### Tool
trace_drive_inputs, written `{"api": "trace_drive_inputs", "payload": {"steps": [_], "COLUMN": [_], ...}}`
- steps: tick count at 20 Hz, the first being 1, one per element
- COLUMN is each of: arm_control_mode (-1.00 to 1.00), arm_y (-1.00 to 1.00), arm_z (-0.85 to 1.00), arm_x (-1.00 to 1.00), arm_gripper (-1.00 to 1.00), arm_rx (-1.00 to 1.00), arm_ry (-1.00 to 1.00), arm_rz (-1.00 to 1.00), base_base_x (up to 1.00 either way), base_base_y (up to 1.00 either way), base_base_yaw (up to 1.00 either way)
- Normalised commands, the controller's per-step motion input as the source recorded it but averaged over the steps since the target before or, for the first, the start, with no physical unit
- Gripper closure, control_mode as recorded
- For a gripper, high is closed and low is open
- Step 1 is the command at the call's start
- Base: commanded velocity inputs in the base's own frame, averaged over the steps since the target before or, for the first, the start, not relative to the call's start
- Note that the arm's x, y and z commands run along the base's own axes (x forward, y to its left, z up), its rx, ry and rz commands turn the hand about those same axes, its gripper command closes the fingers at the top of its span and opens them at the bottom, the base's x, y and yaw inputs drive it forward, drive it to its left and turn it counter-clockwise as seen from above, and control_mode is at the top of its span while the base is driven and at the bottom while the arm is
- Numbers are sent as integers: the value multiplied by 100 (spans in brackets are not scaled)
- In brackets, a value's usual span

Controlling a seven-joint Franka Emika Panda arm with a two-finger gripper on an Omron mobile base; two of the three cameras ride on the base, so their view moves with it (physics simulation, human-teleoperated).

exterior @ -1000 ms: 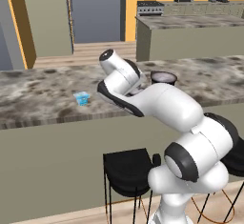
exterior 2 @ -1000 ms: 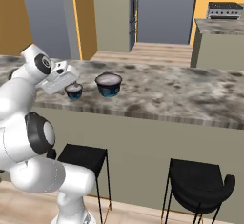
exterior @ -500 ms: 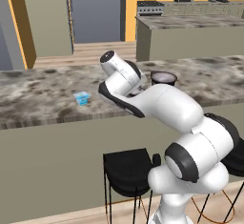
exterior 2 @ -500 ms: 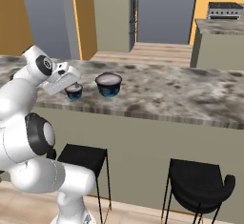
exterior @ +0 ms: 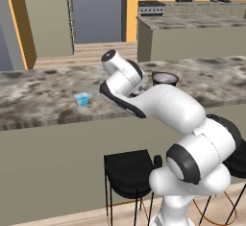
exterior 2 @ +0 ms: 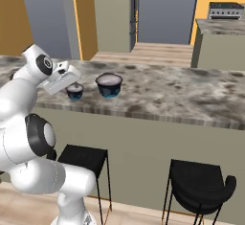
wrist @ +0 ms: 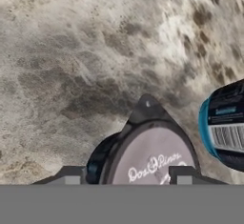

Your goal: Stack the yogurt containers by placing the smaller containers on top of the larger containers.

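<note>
Over the counter, my gripper (wrist: 127, 176) has a small round dark-blue yogurt cup (wrist: 152, 158) with a grey printed lid between its fingertips (wrist: 71, 178), which press its two sides. The same small cup (exterior 2: 75, 92) stands on the counter under my gripper (exterior 2: 72, 85) in the right base view. Just beside it is the larger dark-blue round cup (exterior 2: 109, 85) (wrist: 226, 127) with a whitish top; the arm partly hides this larger cup (exterior: 165, 78). A tiny light-blue translucent cup (exterior: 82, 98) stands alone to the arm's left.
The speckled stone counter (exterior 2: 182, 95) stretches bare to the right of the cups. Black stools (exterior 2: 198, 181) (exterior: 129, 169) stand below its front edge. A second counter with appliances (exterior: 192, 20) lies far behind.
The jaws have come together from wide open onto the small dark cup. The arm and the cups have stayed where they were.
</note>
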Motion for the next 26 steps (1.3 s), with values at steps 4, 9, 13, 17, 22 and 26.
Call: {"api": "trace_drive_inputs", "payload": {"steps": [4,9,13,17,22,26], "arm_control_mode": [-100,-100,-100,-100,-100,-100], "arm_y": [0,0,-1,-7,-7,-9], "arm_z": [20,38,42,40,37,31], "arm_x": [0,0,0,0,0,0], "arm_gripper": [100,100,100,100,100,100], "arm_rx": [0,0,0,0,-2,-4], "arm_ry": [0,0,0,0,-2,-4], "arm_rz": [0,0,0,0,0,1], "base_base_x": [0,0,0,0,0,0], "base_base_y": [0,0,0,0,0,0], "base_base_yaw": [0,0,0,0,0,0]}}
